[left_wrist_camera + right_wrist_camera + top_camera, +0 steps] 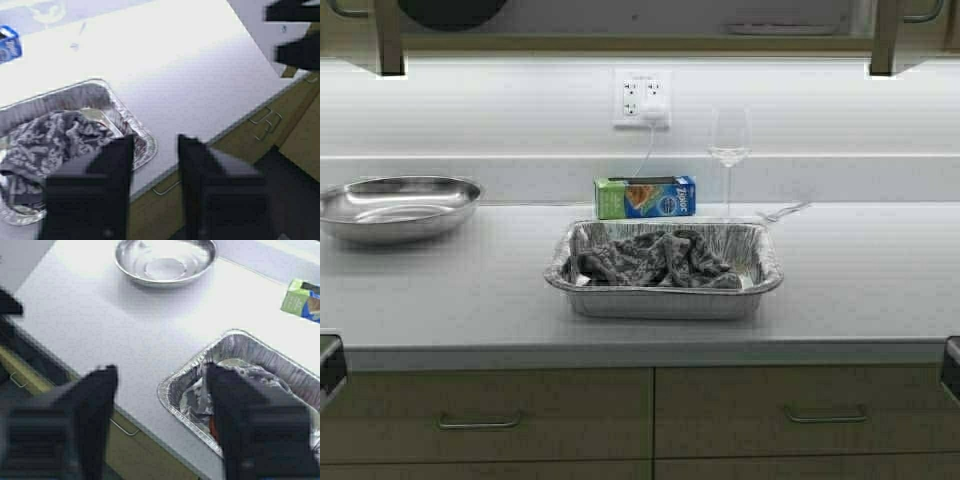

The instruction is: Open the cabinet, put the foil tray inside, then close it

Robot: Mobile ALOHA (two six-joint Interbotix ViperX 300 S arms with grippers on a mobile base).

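Note:
The foil tray sits mid-counter with a crumpled grey cloth in it. It also shows in the left wrist view and the right wrist view. The open cabinet's lower shelf, with dishes on it, runs along the top of the high view; its doors are mostly out of view. My left gripper hovers open off the counter's front edge, well to the left of the tray, and barely shows at the high view's left border. My right gripper is open too, low at the front, well to the right of the tray, at the right border.
A round steel bowl rests at the left. Behind the tray stand a green-blue Ziploc box, a wine glass and a fork. A wall outlet has a cord plugged in. Drawers with horizontal handles lie under the counter.

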